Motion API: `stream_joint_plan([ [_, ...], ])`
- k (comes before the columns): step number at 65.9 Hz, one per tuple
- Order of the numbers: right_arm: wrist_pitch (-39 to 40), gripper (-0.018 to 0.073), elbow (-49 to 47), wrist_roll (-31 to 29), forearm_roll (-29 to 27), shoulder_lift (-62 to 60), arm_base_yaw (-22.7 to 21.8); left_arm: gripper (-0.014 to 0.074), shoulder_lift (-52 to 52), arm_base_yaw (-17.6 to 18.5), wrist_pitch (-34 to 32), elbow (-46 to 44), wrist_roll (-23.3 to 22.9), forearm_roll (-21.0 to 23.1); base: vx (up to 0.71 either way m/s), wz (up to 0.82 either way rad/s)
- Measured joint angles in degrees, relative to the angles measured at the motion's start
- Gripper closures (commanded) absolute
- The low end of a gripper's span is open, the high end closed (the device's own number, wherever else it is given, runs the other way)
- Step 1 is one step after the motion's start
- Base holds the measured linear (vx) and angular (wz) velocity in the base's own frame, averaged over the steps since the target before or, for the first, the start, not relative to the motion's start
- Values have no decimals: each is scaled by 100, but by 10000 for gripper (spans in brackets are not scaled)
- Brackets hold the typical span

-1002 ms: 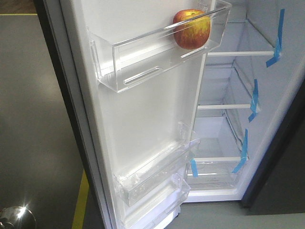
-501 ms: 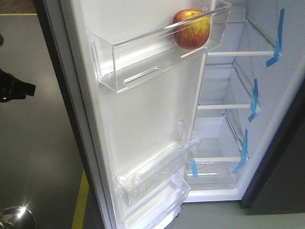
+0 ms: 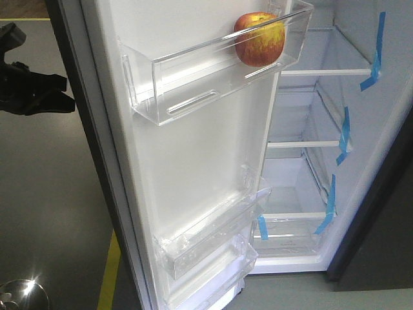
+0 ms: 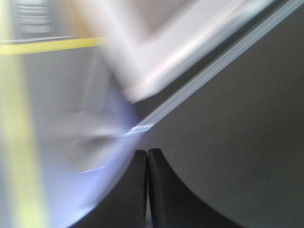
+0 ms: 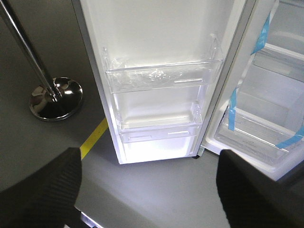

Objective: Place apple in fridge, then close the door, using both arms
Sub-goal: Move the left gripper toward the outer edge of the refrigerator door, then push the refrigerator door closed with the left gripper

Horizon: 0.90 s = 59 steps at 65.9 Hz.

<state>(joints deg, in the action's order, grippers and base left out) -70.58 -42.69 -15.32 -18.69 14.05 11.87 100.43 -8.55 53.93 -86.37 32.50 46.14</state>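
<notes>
The red and yellow apple (image 3: 259,39) sits in the top clear bin (image 3: 193,77) on the white inside of the open fridge door (image 3: 193,168). The fridge (image 3: 322,142) stands open with white shelves and blue tape strips. My left gripper (image 3: 61,93) shows as a black shape at the left, beside the door's dark outer edge. In the blurred left wrist view its fingers (image 4: 147,156) are shut and empty, near the door's edge. My right gripper (image 5: 149,161) is open and empty, held back from the door's bottom bins (image 5: 161,76).
A chrome post with a round base (image 5: 54,97) stands on the grey floor left of the door; its base also shows in the front view (image 3: 22,294). A yellow floor line (image 3: 108,274) runs under the door.
My left arm has come into the front view from the left edge and moved right, toward the door's outer edge. The apple and the door have not moved.
</notes>
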Motion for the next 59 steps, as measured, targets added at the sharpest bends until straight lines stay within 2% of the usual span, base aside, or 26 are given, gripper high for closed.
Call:
stream_joint_plan([
  [8,0,1,0,0,-6,0,0,603,59,24,14,-18,192,533,0,0],
  [25,0,1,0,0,-13,0,0,603,59,140,62,-18,362,1131,0,0],
  [44,0,1,0,0,-29,0,0,603,59,322,254,-18,535,1200,0,0],
  [59,0,1,0,0,-29,0,0,603,59,813,592,-18,659,1315,0,0],
])
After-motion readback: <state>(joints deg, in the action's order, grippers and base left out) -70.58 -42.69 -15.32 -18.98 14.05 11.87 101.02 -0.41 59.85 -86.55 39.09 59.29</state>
